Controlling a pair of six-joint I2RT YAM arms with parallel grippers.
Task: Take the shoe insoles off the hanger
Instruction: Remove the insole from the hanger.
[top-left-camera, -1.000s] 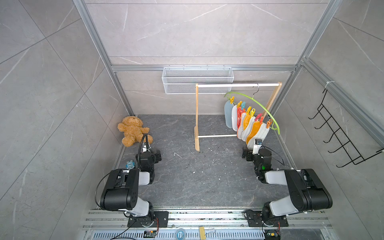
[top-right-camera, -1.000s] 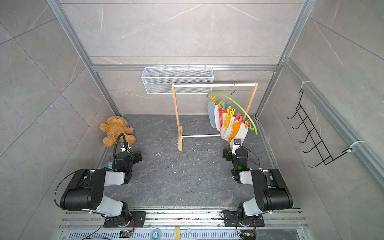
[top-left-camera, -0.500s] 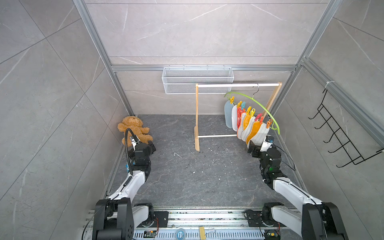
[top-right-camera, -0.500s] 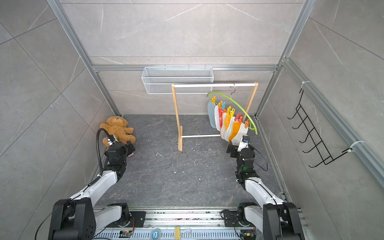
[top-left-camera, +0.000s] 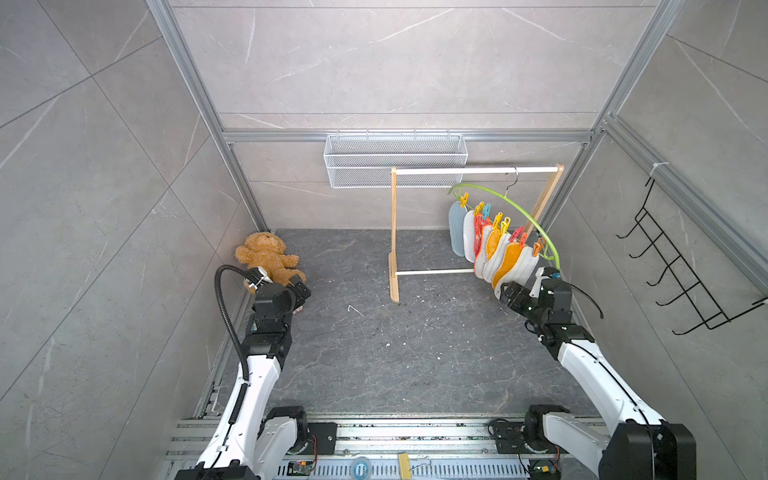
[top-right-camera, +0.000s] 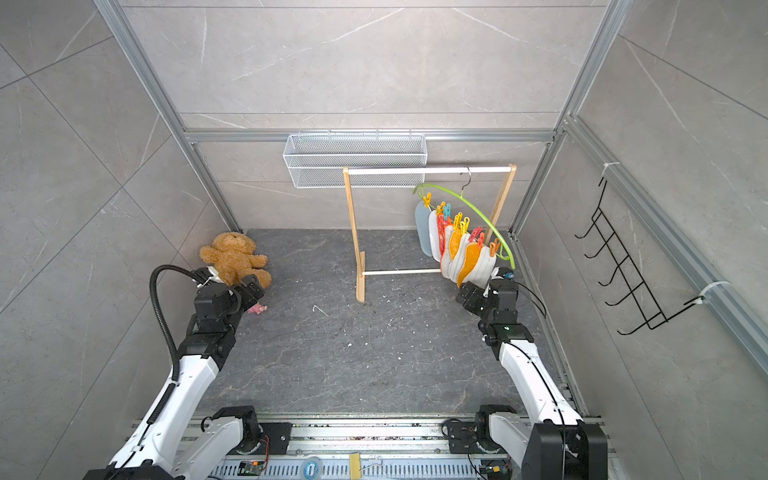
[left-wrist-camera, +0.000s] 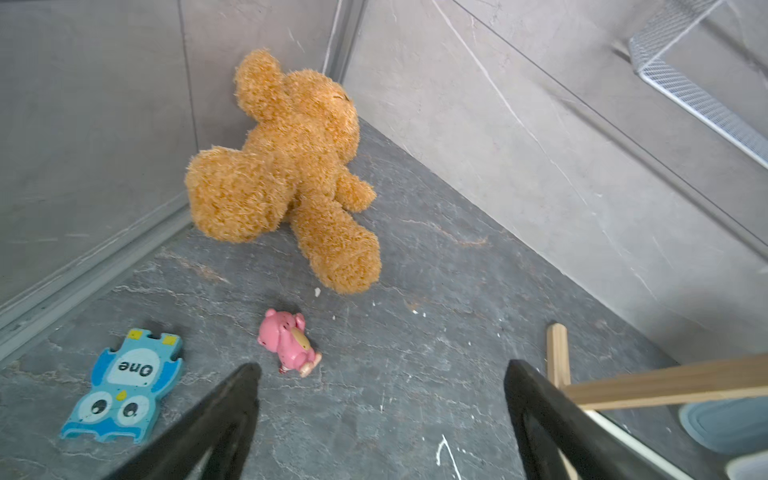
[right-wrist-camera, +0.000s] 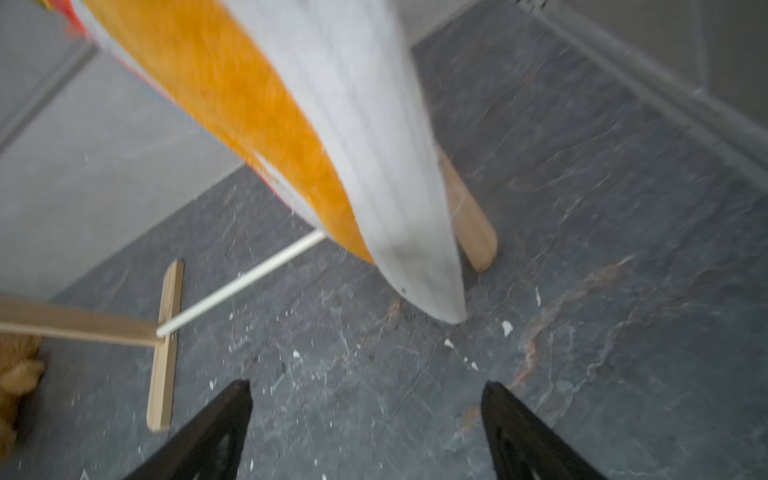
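Toward two o'clock on the dark grey stone-patterned tabletop, in both top views, the shoe insoles hang in a row. They are flat foot-shaped pads in pale blue-grey, white, red-mottled, fuzzy orange and striped white-grey. Small yellow, orange, pink and teal clips hold them to the thin lime-green curved plastic hanger. Its dark metal hook sits over the white top rail of a light wooden rail frame. No print can be read on the pads.

The right tool hovers at five o'clock of the nearest striped pad, close under its tip. Its two black jaws are apart with only bare tabletop between them; this wrist picture is blurred. The left tool, at nine o'clock of the tabletop, also has its jaws spread wide and holds nothing.

Near it lie a flat blue owl-shaped block bearing the word "One" on a white patch and a small pink plastic animal figure. A golden-brown plush teddy bear sits in the ten o'clock corner.

White flecks dot the tabletop. Grey marble-look tile panels in aluminium framing wall the cell on three sides. A white wire mesh basket hangs at twelve o'clock, and a black wire hook rack is on the three o'clock wall.
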